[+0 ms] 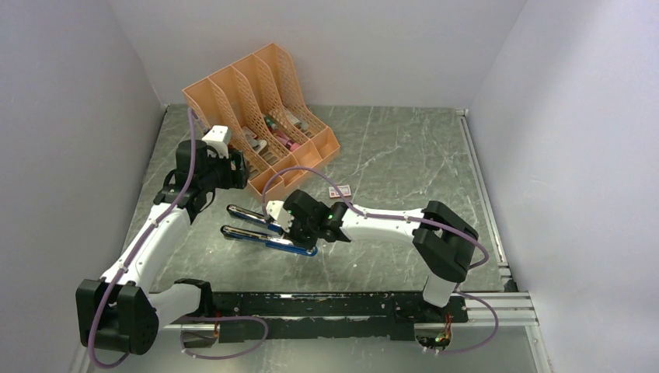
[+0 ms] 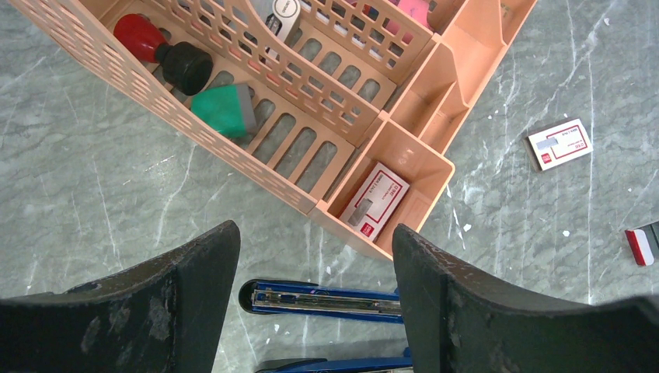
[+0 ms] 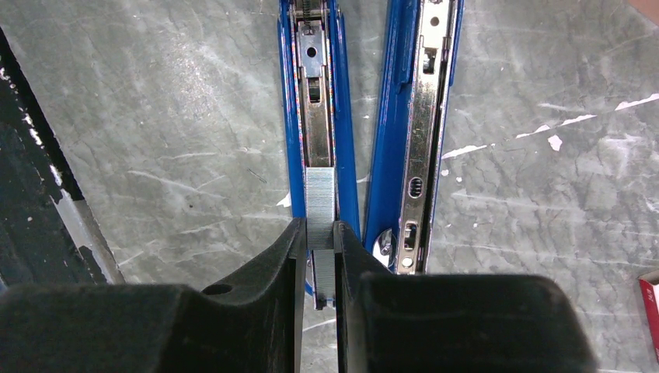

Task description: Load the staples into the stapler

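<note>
r end effector (image 3: 319,233) clenched on the staples (image 3: 319,194), strip pinched by its long sides so it can go lengthwise into the channel. two blue staplers lie on desk (image 3: 155,116), side by side. strip sits in line w/ the magazine rail (image 3: 315,93) of one stapler; seated or just above, can't tell. l end effector (image 2: 315,233) released, empty, hangs over stapler's end by orange organizer (image 2: 101,70), prob. ready to steady it.

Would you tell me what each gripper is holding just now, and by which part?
The right gripper pinches the staples by their long sides; the left gripper holds nothing.
</note>
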`<state>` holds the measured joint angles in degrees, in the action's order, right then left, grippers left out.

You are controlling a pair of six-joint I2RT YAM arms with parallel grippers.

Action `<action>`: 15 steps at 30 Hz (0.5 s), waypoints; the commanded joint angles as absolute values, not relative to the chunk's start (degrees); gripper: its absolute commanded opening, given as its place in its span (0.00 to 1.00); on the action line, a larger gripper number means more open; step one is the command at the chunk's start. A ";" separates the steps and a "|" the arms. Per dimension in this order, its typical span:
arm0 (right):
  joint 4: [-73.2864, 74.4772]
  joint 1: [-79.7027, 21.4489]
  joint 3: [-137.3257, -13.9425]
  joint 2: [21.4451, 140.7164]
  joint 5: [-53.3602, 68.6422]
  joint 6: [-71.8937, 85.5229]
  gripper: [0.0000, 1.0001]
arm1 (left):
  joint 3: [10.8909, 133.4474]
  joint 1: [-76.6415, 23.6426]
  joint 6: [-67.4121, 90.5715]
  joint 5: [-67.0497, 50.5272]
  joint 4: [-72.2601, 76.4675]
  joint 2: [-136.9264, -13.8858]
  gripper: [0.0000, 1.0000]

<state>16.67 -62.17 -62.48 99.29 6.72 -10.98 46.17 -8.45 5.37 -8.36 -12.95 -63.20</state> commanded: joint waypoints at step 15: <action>20.24 -60.64 -65.24 101.29 12.42 -14.82 0.00 | 46.11 -8.09 5.01 -9.04 -12.33 -62.14 0.76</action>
<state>18.44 -60.88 -63.66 100.14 9.98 -13.47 46.17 -8.45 5.37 -8.36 -12.95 -63.20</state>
